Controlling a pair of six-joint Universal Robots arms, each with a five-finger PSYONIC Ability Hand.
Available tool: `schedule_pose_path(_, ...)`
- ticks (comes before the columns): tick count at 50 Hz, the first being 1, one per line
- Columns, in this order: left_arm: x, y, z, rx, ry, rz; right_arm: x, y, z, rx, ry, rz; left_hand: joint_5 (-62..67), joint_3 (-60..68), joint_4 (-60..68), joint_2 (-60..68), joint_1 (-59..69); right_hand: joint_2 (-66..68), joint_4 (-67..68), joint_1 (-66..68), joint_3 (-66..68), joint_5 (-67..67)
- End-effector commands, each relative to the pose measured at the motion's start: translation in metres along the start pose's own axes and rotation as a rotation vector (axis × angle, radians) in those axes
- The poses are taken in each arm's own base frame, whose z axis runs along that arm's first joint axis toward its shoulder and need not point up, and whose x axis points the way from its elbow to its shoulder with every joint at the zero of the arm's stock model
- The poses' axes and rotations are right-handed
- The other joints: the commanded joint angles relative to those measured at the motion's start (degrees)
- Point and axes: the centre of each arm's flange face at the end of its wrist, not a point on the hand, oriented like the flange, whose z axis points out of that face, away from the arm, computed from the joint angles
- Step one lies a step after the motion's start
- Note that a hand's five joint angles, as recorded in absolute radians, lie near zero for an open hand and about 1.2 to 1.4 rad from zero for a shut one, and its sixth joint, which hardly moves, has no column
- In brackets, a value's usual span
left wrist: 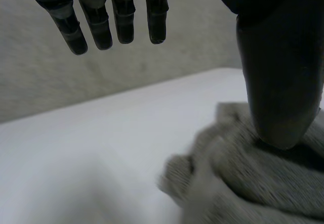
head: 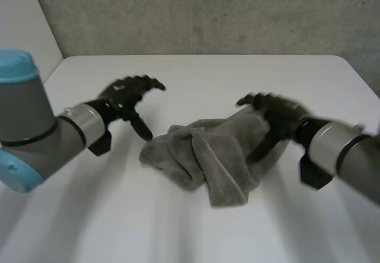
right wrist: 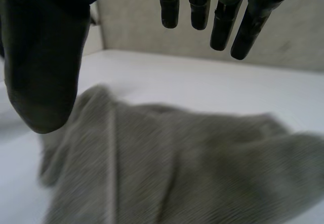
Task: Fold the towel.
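Grey rough wall point(head: 208, 13) stands behind a white worktop point(head: 196, 76). In the head view the towel point(head: 208, 156), grey and crumpled into a loose heap, lies on the worktop between the two hands. The left robot hand point(head: 127, 94) hovers just beside the end of the heap nearest to it, with fingers straight and thumb pointing down, and it holds nothing. The right robot hand point(head: 273, 111) is over the other end of the towel and is also spread. Its thumb reaches down toward the cloth, but I cannot tell whether it touches.

In the left wrist view the fingers point(left wrist: 119, 24) are straight and well apart from the thumb point(left wrist: 278, 82). The bunched towel point(left wrist: 243, 183) lies under the thumb's tip, and bare worktop lies under the fingertips. Contact is unclear.

In the right wrist view the fingers point(right wrist: 223, 21) and the thumb point(right wrist: 43, 67) are spread wide. The towel point(right wrist: 177, 163) lies beneath the palm, with a hem line running across it.

I judge the task to be at its beginning, because the cloth is not flat and no fold is made. Both hands seem ready to take hold. The next move calls for each hand to pinch an edge or a corner and draw the cloth out flat. The corners are hidden in the heap, so finding them may be difficult.
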Motion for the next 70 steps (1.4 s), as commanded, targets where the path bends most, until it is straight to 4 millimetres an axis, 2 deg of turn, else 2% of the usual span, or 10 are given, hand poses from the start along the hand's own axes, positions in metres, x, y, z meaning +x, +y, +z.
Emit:
schedule_pose_path(1,0.01,0.036,0.023,-0.076,0.082,0.036,-0.021,0.064,0.03,-0.162,-0.063,-0.004,0.1,-3.3,-3.8,-1.2,-3.4,-3.8,-4.4,-3.2,-3.0,-3.5)
schedule_pose_path(10,0.022,0.068,0.036,-0.142,0.127,0.025,-0.024,0.105,0.05,-0.219,-0.025,-0.029,4.5,-3.3,-3.8,3.2,1.0,-2.6,-4.4,-1.9,-3.0,-2.3)
schedule_pose_path(17,0.035,0.091,0.042,-0.184,0.163,0.026,-0.016,0.111,0.063,-0.172,0.027,-0.051,41.2,-3.3,-3.8,39.9,37.7,29.5,-4.4,30.1,-3.0,29.8)
schedule_pose_path(23,0.04,0.085,0.04,-0.168,0.172,0.034,-0.013,0.104,0.062,-0.137,0.04,-0.052,66.2,-3.3,-3.8,64.9,62.7,64.1,-4.4,64.8,-3.0,64.4)
schedule_pose_path(32,0.046,0.049,0.027,-0.081,0.174,0.066,-0.012,0.084,0.063,-0.045,0.011,-0.075,66.2,-3.3,-3.8,64.9,62.7,66.2,-4.4,66.8,-3.0,66.5)
schedule_pose_path(43,0.031,-0.084,0.026,0.36,0.033,0.192,-0.042,-0.066,0.057,0.392,-0.035,-0.542,66.2,-3.3,-3.8,64.9,62.7,66.2,-4.4,66.8,-3.0,66.5)
schedule_pose_path(45,0.037,-0.136,0.004,0.512,0.009,0.231,-0.061,-0.135,0.027,0.639,0.001,-0.685,66.2,-3.3,-3.8,64.9,62.7,66.2,-4.4,66.8,-3.0,66.5)
schedule_pose_path(52,0.058,-0.204,-0.05,0.803,0.011,0.312,-0.082,-0.193,-0.022,0.99,0.044,-0.844,66.2,-3.3,-3.8,64.9,62.7,66.2,-4.4,66.8,-3.0,66.5)
schedule_pose_path(59,0.047,-0.177,-0.056,0.776,0.0,0.321,-0.076,-0.137,-0.015,0.848,-0.05,-0.863,66.2,-3.3,-3.8,64.9,62.7,66.2,-4.4,66.8,-3.0,66.5)
schedule_pose_path(70,0.015,-0.003,-0.032,0.253,0.044,0.291,0.002,-0.002,0.019,0.401,-0.07,-1.001,51.6,-3.3,-3.8,50.3,48.1,66.2,-4.4,66.8,-3.0,66.5)
